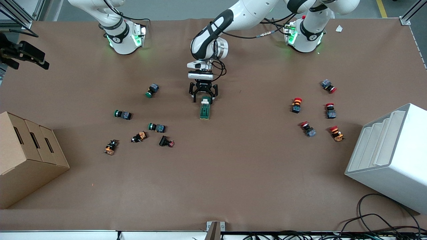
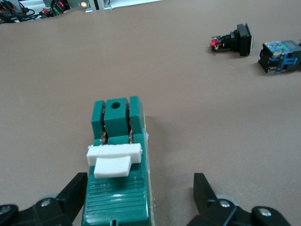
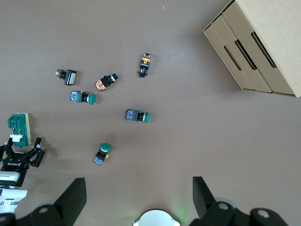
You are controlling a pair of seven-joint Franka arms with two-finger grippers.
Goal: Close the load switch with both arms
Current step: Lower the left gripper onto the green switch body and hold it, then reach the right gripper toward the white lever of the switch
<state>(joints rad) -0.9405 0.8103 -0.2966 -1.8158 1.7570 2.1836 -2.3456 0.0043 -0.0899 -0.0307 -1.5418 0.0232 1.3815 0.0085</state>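
The load switch (image 1: 204,110), a dark green block with a white lever (image 2: 114,160), lies on the brown table near the middle. My left gripper (image 1: 203,96) is low over the lever end, open, with its fingers (image 2: 75,188) on either side of the block. One finger is close against the block's side and the other stands well apart. The switch (image 3: 19,126) and the left gripper (image 3: 21,154) also show in the right wrist view. My right gripper (image 3: 136,197) is open and empty, held high over its own base (image 1: 125,38), and shows at the left edge of the front view.
Green-capped and orange push buttons (image 1: 156,127) lie scattered toward the right arm's end. Red-capped ones (image 1: 296,104) lie toward the left arm's end. A cardboard box (image 1: 23,156) and a white stepped rack (image 1: 393,153) stand at the table's two ends.
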